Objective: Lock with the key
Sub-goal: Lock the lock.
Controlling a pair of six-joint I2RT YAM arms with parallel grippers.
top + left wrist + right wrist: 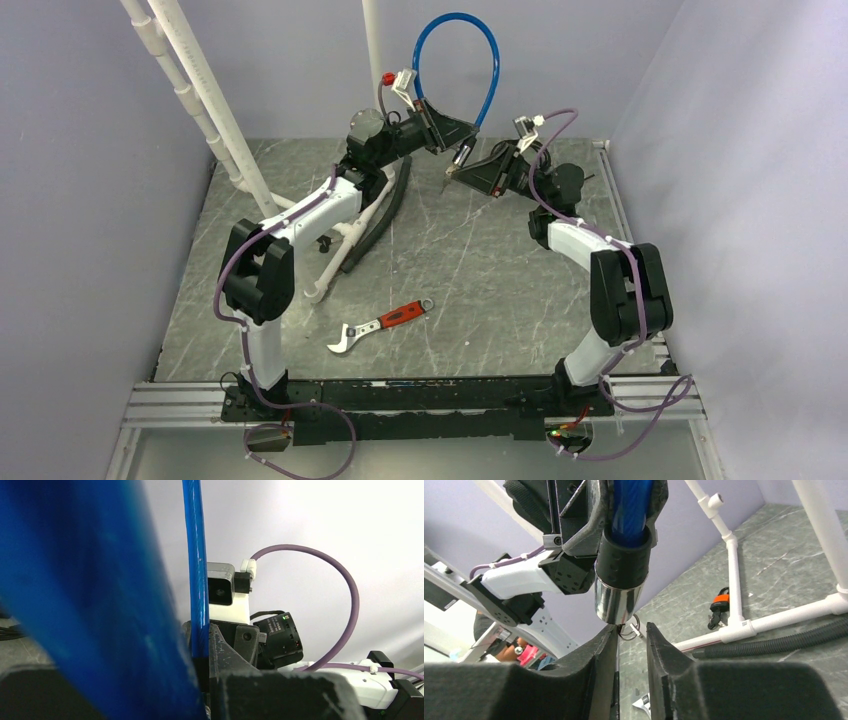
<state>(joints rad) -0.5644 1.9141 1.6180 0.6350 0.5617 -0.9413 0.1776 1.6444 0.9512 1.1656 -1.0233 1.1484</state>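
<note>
From above, we saw the left gripper (452, 138) held high over the far half of the table (480, 290). It was clamped on one end of the blue cable lock (487, 70), whose loop arched upward. The right gripper (458, 172) pointed at that end from just beside it. A wrench (380, 322) lay near the arm bases.

In the left wrist view, blurred blue cable filled the left side.

In the right wrist view, the lock's chrome barrel (616, 600) hung just above the right fingers (594, 670), which stood a narrow gap apart. A key ring (629, 628) sat at the gap's mouth, but we could not tell whether the fingers touched it.
</note>
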